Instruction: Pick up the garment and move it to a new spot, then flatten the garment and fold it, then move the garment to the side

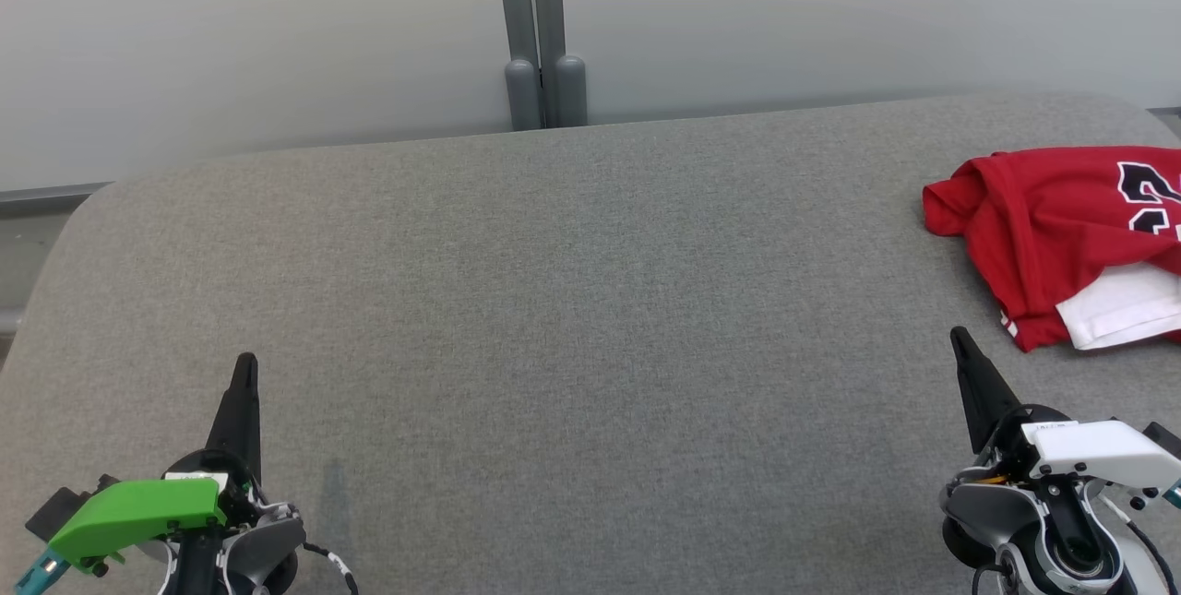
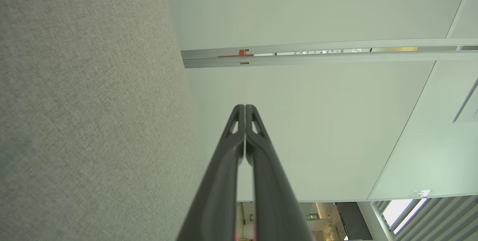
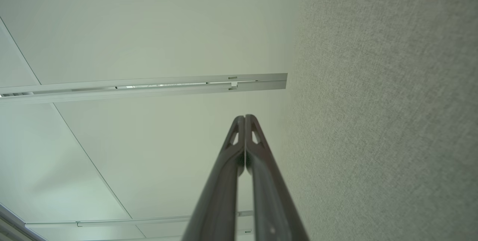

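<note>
1. Nearest us, the left fingers [image 1: 244,397] are pointing up the table from the lower left, pressed tip to tip and gripping nothing.
2. The right fingers [image 1: 978,374] are sitting at the lower right, likewise closed flat together and empty, leaning a little leftward.
3. Under both, the table [image 1: 590,300] is showing a grey, coarsely woven cover with rounded corners.
4. Ahead and to the right of the right fingers, the garment [image 1: 1043,217] is lying crumpled near the table's right edge. It is a soft red jersey with dark numerals outlined in white, and a white layer is poking out at the near hem.
5. We are judging the right arm to be much nearer. The left fingers are lying well apart from the garment, across the table.
6. Its long axis seems to be running left to right, though the frame is cutting it off, so we cannot be sure.
7. Farthest away, a pale smooth wall [image 1: 231,41] and a grey post [image 1: 544,69] are standing behind the table.
</note>
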